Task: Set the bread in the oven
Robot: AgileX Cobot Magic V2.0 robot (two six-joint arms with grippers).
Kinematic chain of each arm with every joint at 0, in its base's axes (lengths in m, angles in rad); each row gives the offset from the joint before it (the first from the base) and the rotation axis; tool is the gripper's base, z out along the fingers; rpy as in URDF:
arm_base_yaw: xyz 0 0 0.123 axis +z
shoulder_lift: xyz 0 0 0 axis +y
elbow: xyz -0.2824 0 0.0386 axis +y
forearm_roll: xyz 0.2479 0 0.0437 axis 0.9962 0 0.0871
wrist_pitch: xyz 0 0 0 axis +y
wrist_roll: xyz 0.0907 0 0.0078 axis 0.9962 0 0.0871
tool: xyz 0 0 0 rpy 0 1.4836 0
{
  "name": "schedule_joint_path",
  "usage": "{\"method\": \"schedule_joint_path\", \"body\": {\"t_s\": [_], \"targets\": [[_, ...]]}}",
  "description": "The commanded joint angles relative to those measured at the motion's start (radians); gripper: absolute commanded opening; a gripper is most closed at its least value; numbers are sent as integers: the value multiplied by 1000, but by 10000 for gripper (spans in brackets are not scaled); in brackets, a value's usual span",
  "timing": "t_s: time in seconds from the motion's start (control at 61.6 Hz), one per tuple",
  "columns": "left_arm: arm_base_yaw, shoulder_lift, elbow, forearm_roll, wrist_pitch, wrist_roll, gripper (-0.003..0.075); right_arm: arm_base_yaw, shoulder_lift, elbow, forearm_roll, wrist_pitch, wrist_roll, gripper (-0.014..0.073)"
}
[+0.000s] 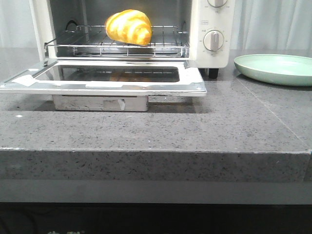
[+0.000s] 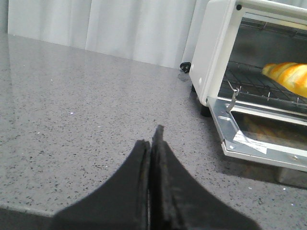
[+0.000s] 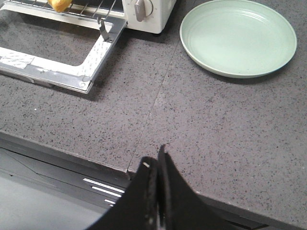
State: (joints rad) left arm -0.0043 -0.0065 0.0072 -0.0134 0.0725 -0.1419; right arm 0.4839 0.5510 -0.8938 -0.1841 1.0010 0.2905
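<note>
- The glossy golden-yellow croissant-shaped bread with orange-brown stripes [image 1: 128, 27] lies on the wire rack [image 1: 117, 46] inside the cream-white toaster oven [image 1: 209, 53], towards the middle of the rack and clear of the walls.
- The oven's glass drop-down door [image 1: 105, 75] is fully lowered and lies flat out over the grey speckled stone counter [image 1: 195, 131], so the bread looks delivered; only shutting the door might remain, if that is wanted at all.
- The left pincer [image 2: 151, 143] has its black fingers pressed together with nothing between them, over bare counter well away from the oven's side.
- The right pincer [image 3: 156, 165] is likewise closed and empty, near the counter's front edge, well apart from the pale green round plate [image 3: 238, 36], which has nothing on it.
- The bread would likely handle as a light thing with a smooth, shiny skin that could slip under narrow fingers.
- If it had to be shifted, the safest hold seems to be across its thick middle, fingers squeezing the two long flanks gently; the tapering ends offer little to hold.
- It rests on wire bars, so a push could roll it or snag it instead of sliding it.
</note>
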Motion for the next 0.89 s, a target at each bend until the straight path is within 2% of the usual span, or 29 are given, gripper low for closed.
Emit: {"method": "schedule_joint_path", "body": {"t_s": [0.0,0.146,0.324,0.876], "targets": [[-7,-21,23,31,-94,2,-18,-4,6,-24,-15,-62,-9,-118],[-7,-21,23,33,-94,2,-18,-4,6,-24,-15,-62,-9,-118],[-7,-21,23,28,-122,81,-18,-4,6,-24,-15,-62,-9,-118],[-15,-21,23,22,-115,81,-18,-4,6,-24,-15,-62,-9,-118]]}}
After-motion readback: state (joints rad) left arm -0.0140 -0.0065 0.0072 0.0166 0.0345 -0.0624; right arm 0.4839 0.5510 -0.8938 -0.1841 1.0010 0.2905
